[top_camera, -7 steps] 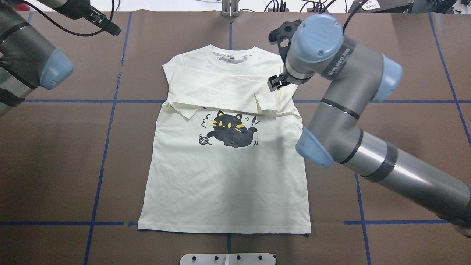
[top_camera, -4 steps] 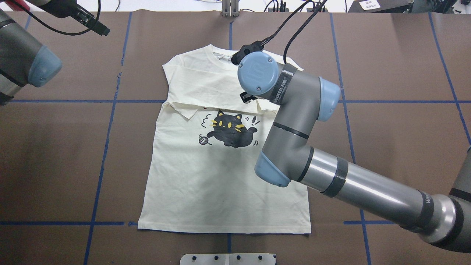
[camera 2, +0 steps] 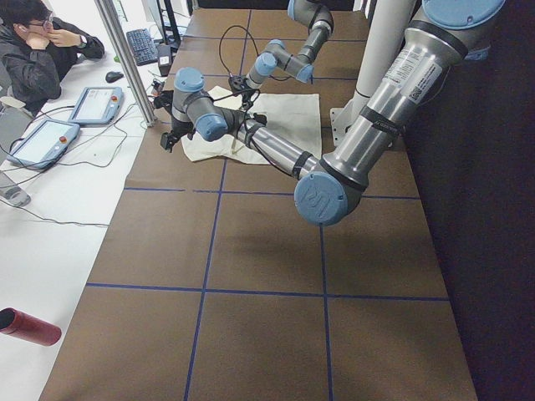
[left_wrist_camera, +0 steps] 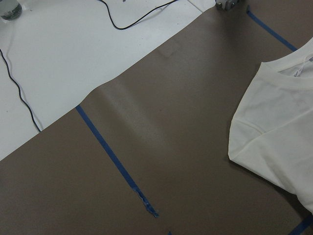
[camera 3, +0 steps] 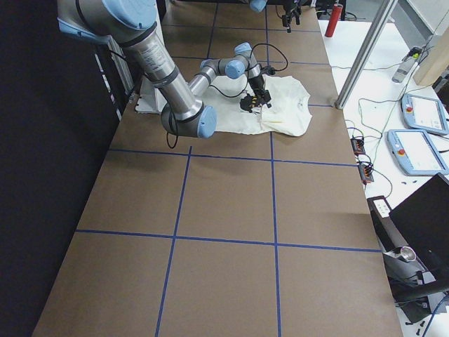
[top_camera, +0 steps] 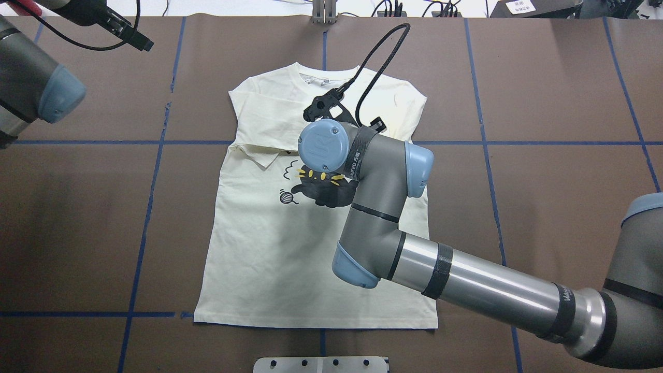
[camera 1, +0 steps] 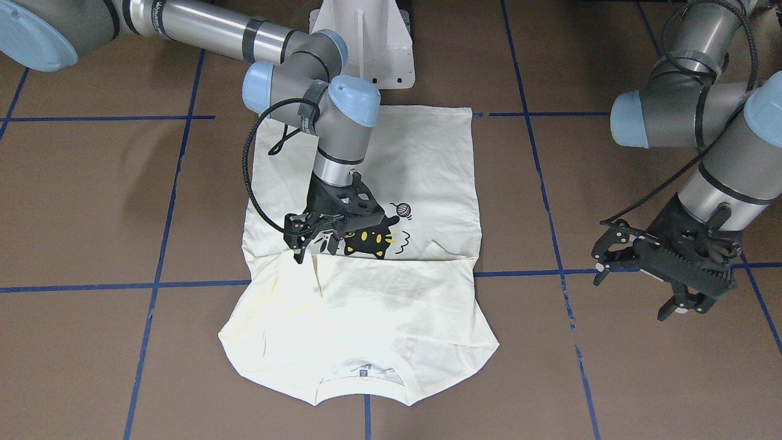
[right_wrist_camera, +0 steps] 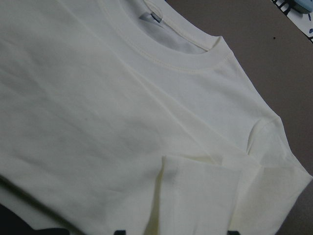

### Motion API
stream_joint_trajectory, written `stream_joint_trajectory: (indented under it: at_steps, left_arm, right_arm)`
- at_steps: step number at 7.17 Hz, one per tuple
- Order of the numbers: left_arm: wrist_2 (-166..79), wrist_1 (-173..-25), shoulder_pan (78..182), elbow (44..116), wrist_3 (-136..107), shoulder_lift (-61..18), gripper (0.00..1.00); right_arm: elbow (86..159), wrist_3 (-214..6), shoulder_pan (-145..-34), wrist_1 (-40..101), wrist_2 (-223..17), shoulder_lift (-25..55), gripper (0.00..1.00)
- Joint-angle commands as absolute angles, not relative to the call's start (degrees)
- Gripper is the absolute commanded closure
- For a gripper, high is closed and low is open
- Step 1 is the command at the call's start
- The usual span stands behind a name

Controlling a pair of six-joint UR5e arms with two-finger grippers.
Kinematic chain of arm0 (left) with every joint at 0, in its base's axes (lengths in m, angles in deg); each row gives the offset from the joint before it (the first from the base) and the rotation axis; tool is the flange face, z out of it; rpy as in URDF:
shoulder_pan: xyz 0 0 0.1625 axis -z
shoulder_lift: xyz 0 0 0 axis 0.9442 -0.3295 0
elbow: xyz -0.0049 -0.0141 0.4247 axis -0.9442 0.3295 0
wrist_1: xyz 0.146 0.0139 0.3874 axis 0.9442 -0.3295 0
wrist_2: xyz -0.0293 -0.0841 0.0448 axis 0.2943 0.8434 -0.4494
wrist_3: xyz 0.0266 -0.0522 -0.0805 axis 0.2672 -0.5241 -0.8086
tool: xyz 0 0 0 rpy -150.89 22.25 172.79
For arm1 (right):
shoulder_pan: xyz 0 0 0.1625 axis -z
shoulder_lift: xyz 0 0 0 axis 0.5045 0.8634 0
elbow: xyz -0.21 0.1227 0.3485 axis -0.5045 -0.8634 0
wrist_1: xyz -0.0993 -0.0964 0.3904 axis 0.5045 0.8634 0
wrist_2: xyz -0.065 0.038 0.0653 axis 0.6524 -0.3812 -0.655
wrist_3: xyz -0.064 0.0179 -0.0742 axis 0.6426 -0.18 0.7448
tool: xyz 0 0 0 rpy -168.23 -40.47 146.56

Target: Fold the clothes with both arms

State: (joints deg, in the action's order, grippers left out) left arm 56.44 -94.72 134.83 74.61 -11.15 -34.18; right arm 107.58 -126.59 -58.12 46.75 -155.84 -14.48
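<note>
Brown matting (top_camera: 559, 93) crossed by blue tape lines (top_camera: 103, 142), with a white surface (left_wrist_camera: 58, 44) along one edge

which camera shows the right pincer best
Front-facing view: the right pincer shows whole, open, over the shirt. Overhead, its own arm hides most of it; the side views show it tiny; its wrist camera shows only fingertip edges.

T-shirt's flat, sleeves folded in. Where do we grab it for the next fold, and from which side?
Probably the T-shirt by its left hem corner and right hem corner, each from its outer side, sliding under the edge. The hem lies straight, flat and uncovered at the robot's edge; the chest is layered with sleeves.
</note>
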Motion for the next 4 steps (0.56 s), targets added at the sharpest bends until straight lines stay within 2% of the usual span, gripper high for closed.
stream_joint_trajectory:
  at_steps: [1, 4]
  left_arm:
    - [56.4, -94.8, 134.8, 74.6, -11.2, -34.2, 0.00]
    - [56.4, -94.8, 134.7, 74.6, -12.0, -34.2, 0.00]
  right_arm:
    - [106.7, -124.9, -57.3, 46.9, -153.2, -14.0, 0.36]
    - [106.7, -124.7, -56.8, 47.1, -152.9, -13.0, 0.39]
